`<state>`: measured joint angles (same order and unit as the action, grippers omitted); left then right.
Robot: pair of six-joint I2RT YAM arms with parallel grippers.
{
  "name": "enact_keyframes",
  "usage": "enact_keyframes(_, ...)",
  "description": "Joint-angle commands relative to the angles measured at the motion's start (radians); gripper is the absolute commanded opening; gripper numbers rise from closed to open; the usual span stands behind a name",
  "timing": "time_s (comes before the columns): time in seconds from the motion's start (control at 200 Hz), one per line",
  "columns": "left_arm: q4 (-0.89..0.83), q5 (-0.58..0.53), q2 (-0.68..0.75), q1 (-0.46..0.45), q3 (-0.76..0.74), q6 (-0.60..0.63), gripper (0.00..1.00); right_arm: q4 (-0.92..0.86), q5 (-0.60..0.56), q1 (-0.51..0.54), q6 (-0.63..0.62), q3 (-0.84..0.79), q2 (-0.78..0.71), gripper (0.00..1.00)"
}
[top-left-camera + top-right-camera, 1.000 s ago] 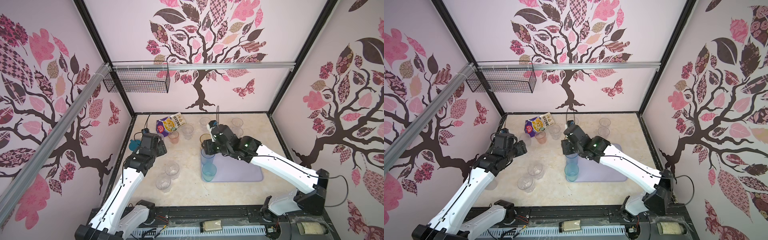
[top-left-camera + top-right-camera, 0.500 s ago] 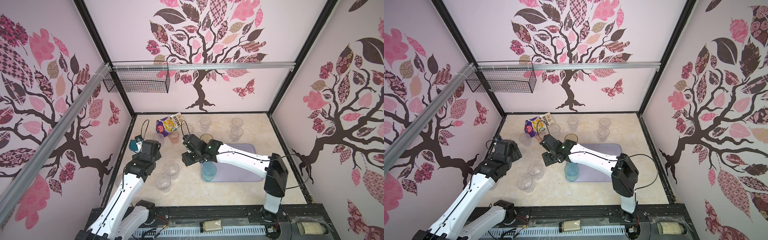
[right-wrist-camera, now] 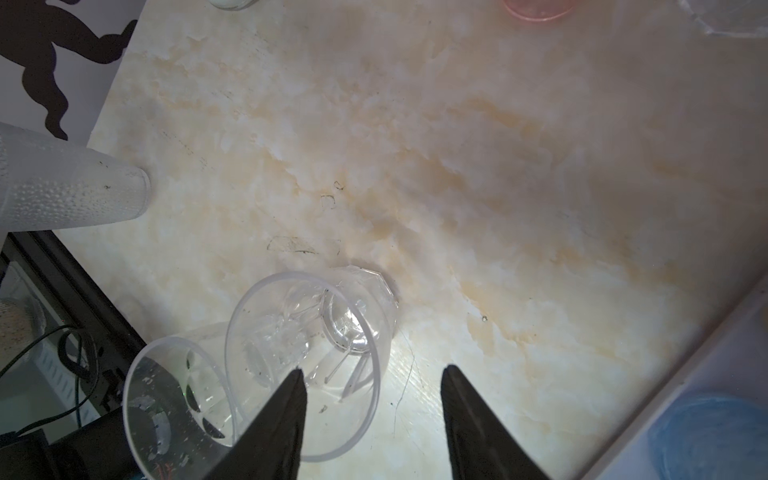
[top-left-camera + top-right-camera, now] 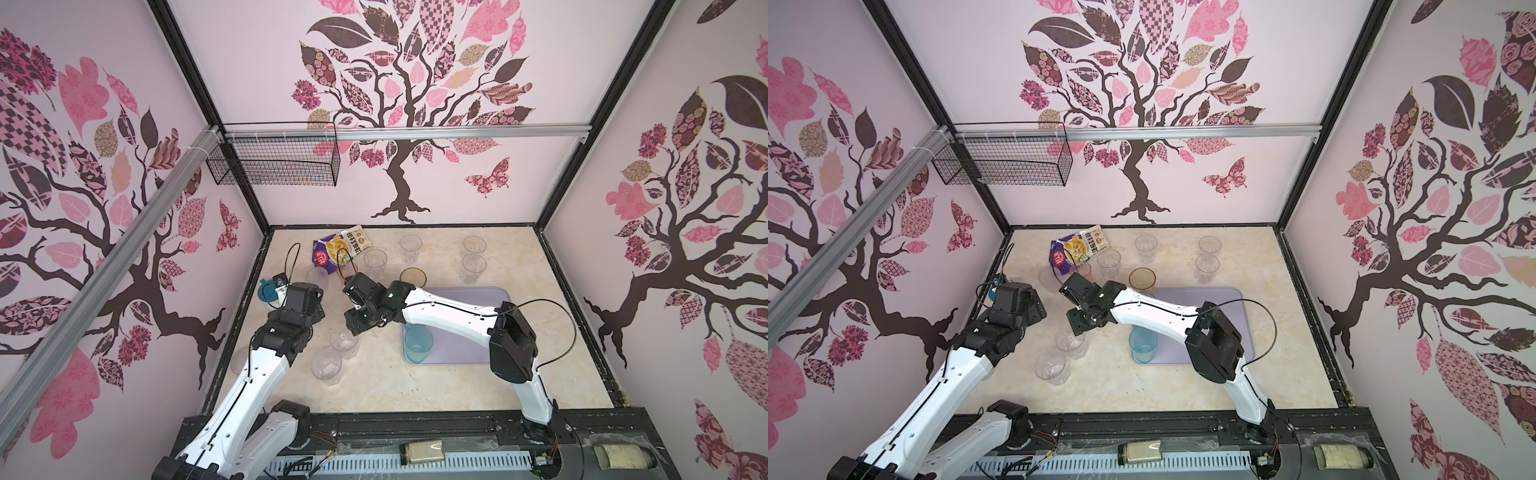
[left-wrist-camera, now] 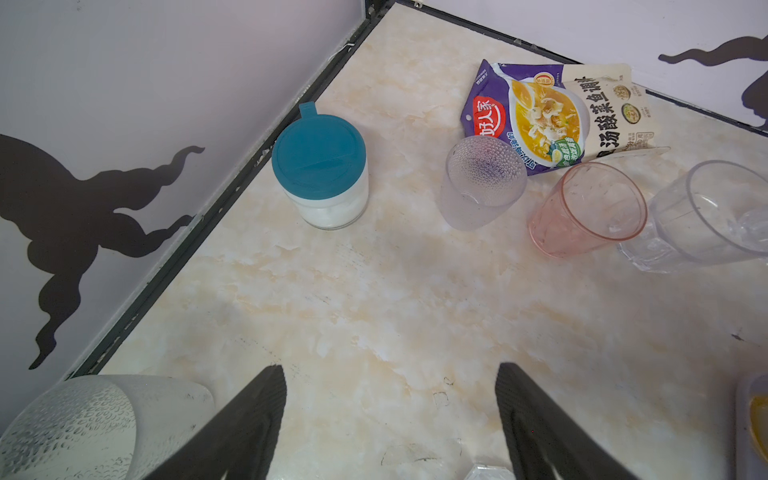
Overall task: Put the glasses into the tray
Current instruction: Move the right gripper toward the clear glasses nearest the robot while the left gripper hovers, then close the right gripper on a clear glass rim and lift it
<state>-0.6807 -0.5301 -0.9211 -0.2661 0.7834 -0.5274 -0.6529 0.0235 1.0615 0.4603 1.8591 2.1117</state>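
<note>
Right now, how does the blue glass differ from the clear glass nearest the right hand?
The blue glass is tinted and stands in the tray; the clear glass is colourless and stands on the table, outside it. The clear glass has a second clear glass beside it; the blue glass has a second blue one. Both stand upright, unheld.

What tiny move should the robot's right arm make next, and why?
Probably shift the right gripper a little and lower it, so that its fingers straddle the nearest clear glass. The fingers are open and empty, and one hangs over that glass's rim. The glass stands on the table, not yet in the tray.
</note>
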Motion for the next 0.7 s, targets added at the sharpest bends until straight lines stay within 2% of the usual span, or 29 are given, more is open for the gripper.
enact_keyframes(0.0, 0.023, 0.005, -0.003, 0.005, -0.026, -0.001, 0.83, -0.052, -0.014, 0.008, -0.022, 0.058, 0.065, 0.54)
enact_keyframes(0.235, 0.034, 0.006, -0.002, 0.005, -0.027, 0.007, 0.82, -0.06, -0.029, 0.011, -0.029, 0.078, 0.11, 0.49)
enact_keyframes(0.695, 0.042, 0.001, -0.005, 0.006, -0.027, 0.019, 0.81, -0.057, -0.037, 0.012, -0.031, 0.085, 0.106, 0.14)
